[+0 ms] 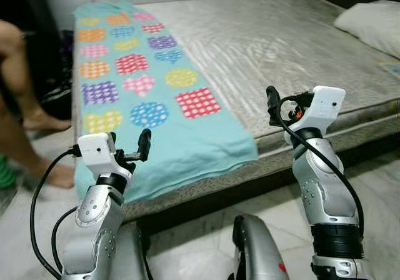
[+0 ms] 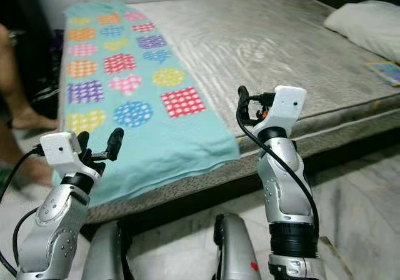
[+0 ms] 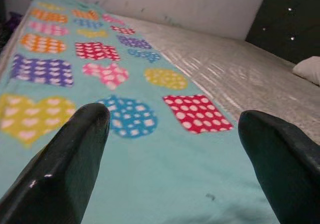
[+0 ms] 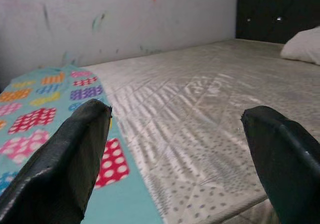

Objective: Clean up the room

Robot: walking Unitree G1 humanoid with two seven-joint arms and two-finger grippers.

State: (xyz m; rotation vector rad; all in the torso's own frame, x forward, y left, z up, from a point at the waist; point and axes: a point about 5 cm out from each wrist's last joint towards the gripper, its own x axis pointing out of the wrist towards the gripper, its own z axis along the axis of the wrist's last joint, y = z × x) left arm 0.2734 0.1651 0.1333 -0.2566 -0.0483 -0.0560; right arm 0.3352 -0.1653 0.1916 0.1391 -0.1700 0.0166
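Blanket [image 1: 147, 86] lay flat on the bed's [image 1: 294, 49] left side, long axis running away from robot; left claw [image 1: 128, 152] gaped empty over its near edge, nearest; right claw [image 2: 249, 108] gaped empty beside it.

Nothing readable anywhere here

Looked over all four views and there's no text, label, brand or number to make out. The teal blanket [image 1: 156, 99] on the mattress [image 1: 275, 49] only carries a pattern: dotted and checked hearts, squares and circles in red, blue, yellow, orange, purple and pink, no lettering. There's a small red mark low on the robot's body [image 1: 282, 268], but it's too small and cut off to tell whether it's a logo or writing. A patterned corner of something [image 2: 390, 72] lies near the front edge of the mattress by the pillow [image 1: 374, 22], too blurry to read.
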